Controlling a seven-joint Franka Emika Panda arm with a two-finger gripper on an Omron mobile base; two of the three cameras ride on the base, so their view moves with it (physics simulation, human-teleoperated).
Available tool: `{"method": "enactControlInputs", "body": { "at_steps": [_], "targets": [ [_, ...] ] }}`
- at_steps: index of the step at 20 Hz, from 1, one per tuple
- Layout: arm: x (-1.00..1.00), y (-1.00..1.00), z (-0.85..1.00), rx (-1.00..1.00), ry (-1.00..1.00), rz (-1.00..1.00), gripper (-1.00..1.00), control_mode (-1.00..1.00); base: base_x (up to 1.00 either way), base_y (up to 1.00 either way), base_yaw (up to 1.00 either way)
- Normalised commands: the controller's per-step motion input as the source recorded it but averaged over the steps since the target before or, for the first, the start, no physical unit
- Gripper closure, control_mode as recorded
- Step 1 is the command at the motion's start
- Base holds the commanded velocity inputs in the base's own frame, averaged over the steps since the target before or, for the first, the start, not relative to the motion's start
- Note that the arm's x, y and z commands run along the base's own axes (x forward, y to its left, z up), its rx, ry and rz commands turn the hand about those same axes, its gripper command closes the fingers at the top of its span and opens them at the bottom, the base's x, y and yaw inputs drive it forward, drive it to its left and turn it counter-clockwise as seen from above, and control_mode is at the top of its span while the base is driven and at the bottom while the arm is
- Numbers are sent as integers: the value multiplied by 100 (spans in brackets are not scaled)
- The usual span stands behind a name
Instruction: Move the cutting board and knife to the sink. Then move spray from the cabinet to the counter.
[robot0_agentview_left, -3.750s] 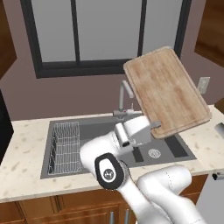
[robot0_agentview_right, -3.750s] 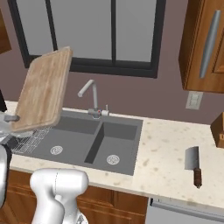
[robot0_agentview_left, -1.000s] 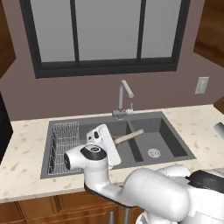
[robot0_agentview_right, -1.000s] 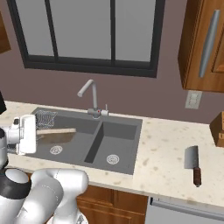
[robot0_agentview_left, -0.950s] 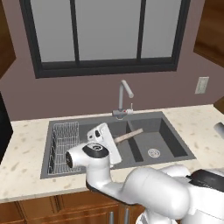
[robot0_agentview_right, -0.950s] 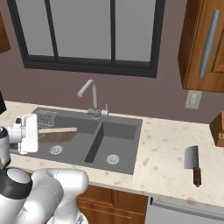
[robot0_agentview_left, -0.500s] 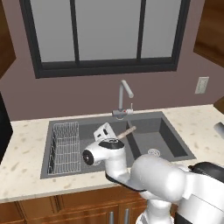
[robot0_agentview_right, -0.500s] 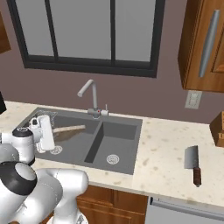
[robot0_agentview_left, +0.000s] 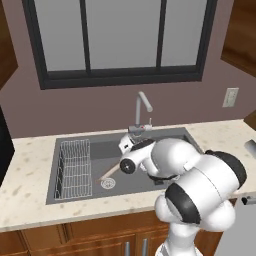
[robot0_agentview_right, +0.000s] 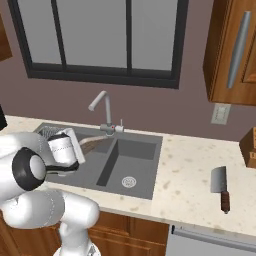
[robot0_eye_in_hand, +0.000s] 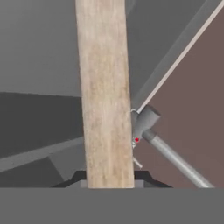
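Observation:
The cutting board (robot0_eye_in_hand: 105, 96) runs edge-on up the hand view, and my gripper (robot0_eye_in_hand: 109, 179) is shut on its near end. It slants down into the left basin of the sink (robot0_agentview_left: 165, 145), its far end (robot0_agentview_left: 107, 172) close to the drain. From the right, the board (robot0_agentview_right: 92, 145) sticks out past my hand over the sink (robot0_agentview_right: 145, 150). The knife (robot0_agentview_right: 220, 186) lies on the counter (robot0_agentview_right: 190, 185) to the right of the sink, far from the gripper. The cabinet (robot0_agentview_right: 227, 30) hangs at the upper right with its door shut. The spray is out of view.
A wire rack (robot0_agentview_left: 75, 162) fills the sink's left end. The faucet (robot0_agentview_left: 142, 107) stands behind the basins, close to the board in the hand view, where the faucet (robot0_eye_in_hand: 148, 122) lies just right of it. A brown wooden block (robot0_agentview_right: 248, 147) sits at the counter's right edge.
The board, held high over the sink earlier, now lies low in the left basin. In the last second my arm has swung right while the hand stayed on the board.

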Motion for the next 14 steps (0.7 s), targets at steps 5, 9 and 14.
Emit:
{"method": "enactControlInputs", "body": {
  "at_steps": [5,9,14],
  "targets": [
    [60,-24,-32,7,2,18,100,-100,0,0,0],
    [20,-18,-52,4,0,13,100,-100,0,0,0],
    [0,-7,-65,3,-8,7,100,-100,0,0,0]
  ]
}}
